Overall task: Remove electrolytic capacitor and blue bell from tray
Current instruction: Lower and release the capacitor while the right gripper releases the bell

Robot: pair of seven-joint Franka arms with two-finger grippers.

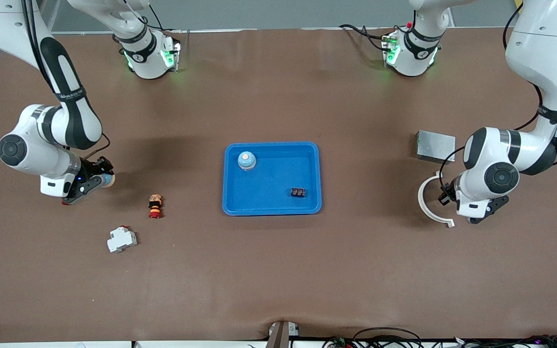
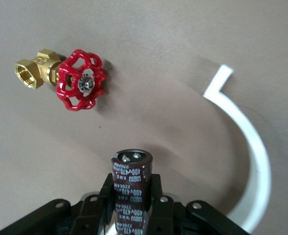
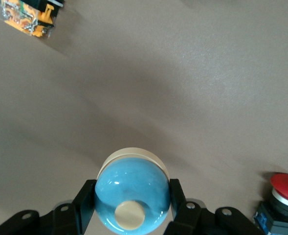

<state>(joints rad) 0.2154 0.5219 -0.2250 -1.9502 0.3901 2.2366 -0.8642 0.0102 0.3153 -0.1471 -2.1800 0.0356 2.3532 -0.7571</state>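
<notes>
My right gripper (image 1: 98, 180) is shut on a blue bell with a cream button (image 1: 108, 180), low over the table at the right arm's end. In the right wrist view the bell (image 3: 132, 188) sits between the two black fingers. My left gripper (image 2: 131, 185) is shut on a dark brown capacitor with white print (image 2: 132, 176), low over the table at the left arm's end; in the front view that gripper (image 1: 447, 195) shows under the wrist and the capacitor is hidden. A blue tray (image 1: 307, 154) lies in the middle of the table.
The tray holds a second blue bell (image 1: 246, 160) and a small black part (image 1: 298, 192). A white arc (image 1: 428, 205), a grey box (image 1: 435, 145) and a red-handled brass valve (image 2: 80, 81) lie by the left gripper. A push button (image 1: 155, 206), a white breaker (image 1: 122, 239) and a red button (image 3: 285, 188) lie by the right.
</notes>
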